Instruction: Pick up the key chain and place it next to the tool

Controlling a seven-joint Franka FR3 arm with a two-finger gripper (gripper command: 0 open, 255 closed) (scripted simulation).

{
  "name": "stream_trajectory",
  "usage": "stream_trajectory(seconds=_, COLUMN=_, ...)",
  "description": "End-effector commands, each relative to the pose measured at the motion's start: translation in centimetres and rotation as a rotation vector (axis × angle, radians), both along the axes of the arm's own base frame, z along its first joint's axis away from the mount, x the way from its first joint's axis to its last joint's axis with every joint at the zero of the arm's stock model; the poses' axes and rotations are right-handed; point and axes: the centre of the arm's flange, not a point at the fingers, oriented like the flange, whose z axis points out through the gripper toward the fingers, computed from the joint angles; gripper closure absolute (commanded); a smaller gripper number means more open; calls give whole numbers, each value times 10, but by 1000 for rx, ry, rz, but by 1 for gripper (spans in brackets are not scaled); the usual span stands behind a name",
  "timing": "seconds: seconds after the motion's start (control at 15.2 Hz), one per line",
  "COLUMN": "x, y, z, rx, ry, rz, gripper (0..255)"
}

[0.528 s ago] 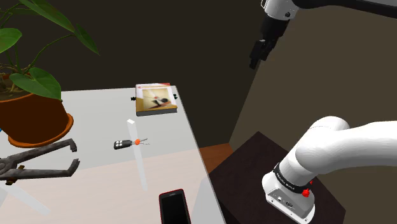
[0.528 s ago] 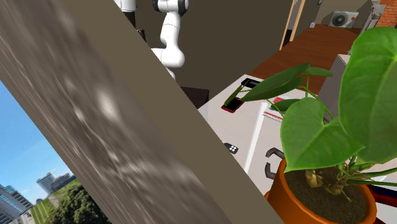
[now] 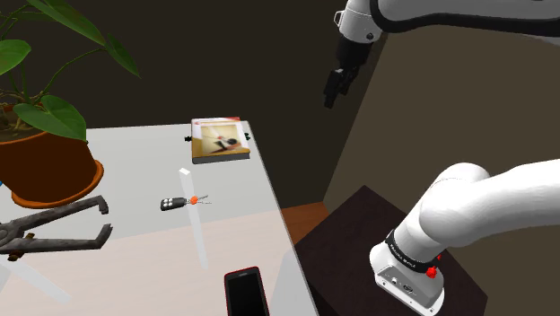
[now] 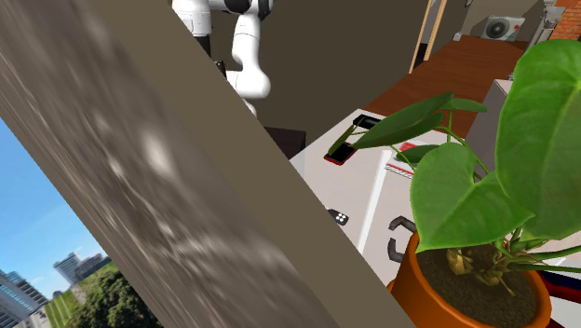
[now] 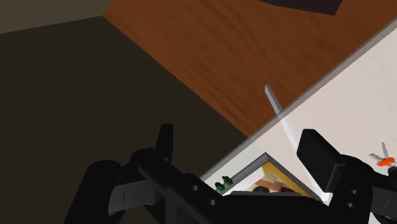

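- Claw (image 3: 330,97) high in the air past the table's far corner, toward the shoulder view's upper right, tips pointing down, dark wall behind it.
- In the wrist view, claw (image 5: 238,133) open: two black fingers (image 5: 164,145) well apart, nothing clasped between them.
- Far below, in the gap between those fingers: the table's edge and a corner of the book (image 5: 270,180).
- Key chain (image 3: 182,203) flat on the white table (image 3: 242,224), near its middle: a black fob, an orange piece and thin metal bits at the end toward the shoulder view's right.
- Well apart from the claw, untouched.
- Same key chain (image 5: 384,161) as an orange speck on the white top, out past one finger in the wrist view.
- In the second exterior view, key chain (image 4: 339,217) as a small black fob just beside the edge of a big grey-brown wall (image 4: 140,168).
- Tool (image 3: 54,229): dark, rusty-looking pliers with spread handles, flat on the table toward the shoulder view's left of the key chain, apart from it, just in front of the brown plant pot (image 3: 45,171).
- Book (image 3: 218,140) near the table's far edge, beyond the key chain.
- Black phone (image 3: 246,293) with a red rim at the near edge.
- White arm (image 3: 449,13) arching from the dark stand (image 3: 359,224) at the shoulder view's lower right.
- Wood floor (image 5: 222,57) beside the table in the wrist view.
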Motion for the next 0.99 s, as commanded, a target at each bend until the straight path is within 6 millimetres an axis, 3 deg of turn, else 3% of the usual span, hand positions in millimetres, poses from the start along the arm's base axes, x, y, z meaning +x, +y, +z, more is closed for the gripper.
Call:
stream_trajectory(seconds=0.0, x=14, y=19, z=-14, rx=4, ry=2, rz=36, gripper=0)
stream_trajectory(seconds=0.92, x=85, y=159, z=-100, rx=31, ry=18, rz=279, gripper=0)
